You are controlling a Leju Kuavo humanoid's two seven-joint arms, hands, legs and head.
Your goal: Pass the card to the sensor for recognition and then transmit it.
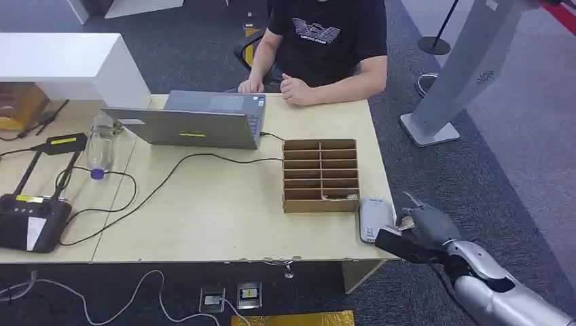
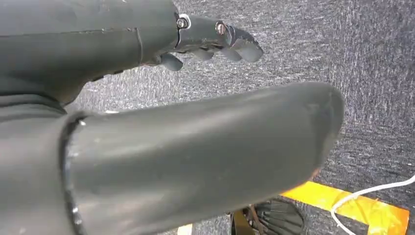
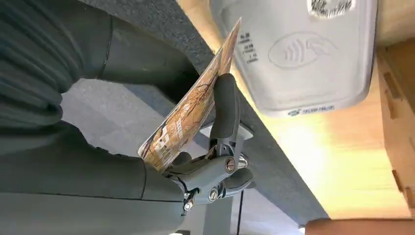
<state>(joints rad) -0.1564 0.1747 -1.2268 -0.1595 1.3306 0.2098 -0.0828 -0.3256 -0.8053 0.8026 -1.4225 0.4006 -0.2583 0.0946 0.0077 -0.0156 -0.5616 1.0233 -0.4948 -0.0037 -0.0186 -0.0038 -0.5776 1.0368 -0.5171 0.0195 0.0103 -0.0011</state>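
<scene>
The right hand (image 1: 424, 224) is at the near right corner of the bench (image 1: 224, 210), just beside the sensor (image 1: 375, 219), a flat grey reader lying right of the cardboard box (image 1: 320, 175). Its fingers (image 3: 225, 105) are closed on the card (image 3: 193, 105), which stands tilted, with its free edge pointing toward the sensor but not yet over it. The card looks thin, light and stiff, and probably smooth, so it may slip; holding it by one end, as now, leaves the rest free for reading. The left hand (image 2: 147, 147) hangs over the floor and holds nothing, fingers apart. A person (image 1: 326, 47) sits at the far side behind a laptop (image 1: 193, 122).
</scene>
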